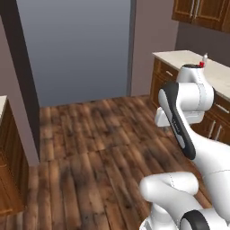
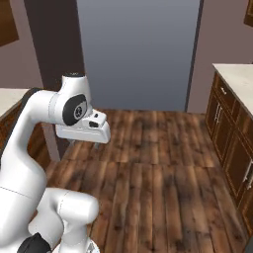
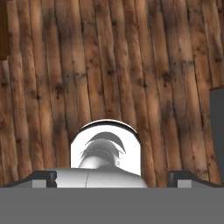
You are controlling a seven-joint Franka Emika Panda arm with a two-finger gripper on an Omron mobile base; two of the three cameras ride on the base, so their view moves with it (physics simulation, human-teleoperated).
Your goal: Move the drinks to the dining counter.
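Stock of what I have on screen from the remote desk:

1. Arm (image 2: pixel 29 148): white with dark joints, folded up over the base. The hand view looks straight down at the floor.

2. Gripper (image 3: pixel 113 178): the two dark fingertips (image 3: pixel 43 178) sit at opposite sides of the hand view's lower edge, so the jaws stand wide apart. Nothing is between them, and only floorboards lie beyond.

3. Floor (image 1: pixel 90 148): dark brown wooden planks, bare across the middle of both base views.

4. Grey wall panel (image 1: pixel 76 49): a tall, flat panel straight ahead, framed by darker uprights.

5. Stone counter (image 1: pixel 179 57): a pale top on wooden drawers and doors with metal handles, running along the right side of the room. I see it in the right base view too, at the right edge.

6. Small red-and-pale item (image 1: pixel 204 60): it stands on that stone counter and shows just above the arm's upper joint in the left base view. It is too small for me to say whether it is one drink, two drinks close together, or something else. It is well apart from the gripper.

7. Upper cabinets (image 1: pixel 202 13): brown wood, on the wall above the stone counter.

8. Second pale top (image 2: pixel 10 99): at the left edge, behind the arm, with brown cabinet fronts below it. I cannot tell which counter it is.
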